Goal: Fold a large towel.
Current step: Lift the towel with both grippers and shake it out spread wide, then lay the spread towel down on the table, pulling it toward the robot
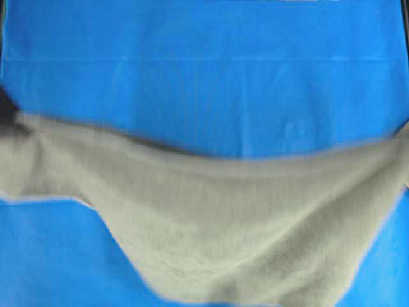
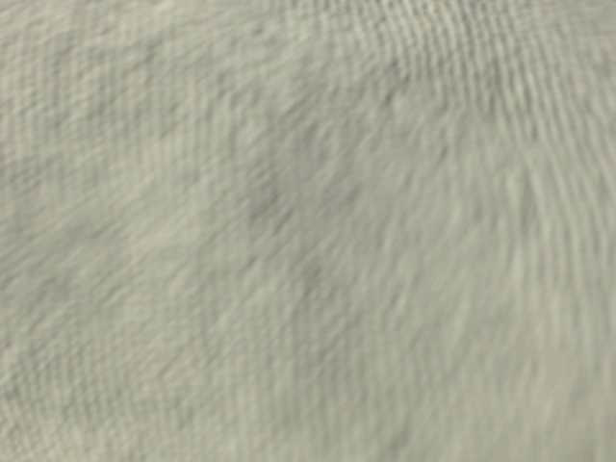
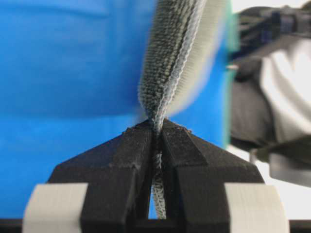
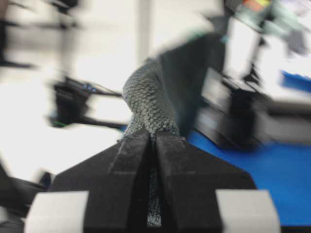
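The towel (image 1: 211,217), grey-green and fuzzy, hangs stretched across the overhead view from the left edge to the right edge, sagging in the middle toward the near side. It fills the whole table-level view (image 2: 308,231). My left gripper (image 3: 156,127) is shut on a pinched fold of the towel (image 3: 170,58), which rises from between its black fingers (image 3: 121,160). My right gripper (image 4: 153,136) is shut on another bunched part of the towel (image 4: 148,102). In the overhead view my left gripper shows dark at the left edge, beside the cloth; my right gripper is out of frame.
A bright blue cloth (image 1: 192,83) covers the table under and beyond the towel. Blurred dark equipment (image 4: 243,111) and the other arm (image 3: 272,73) show in the wrist views' backgrounds.
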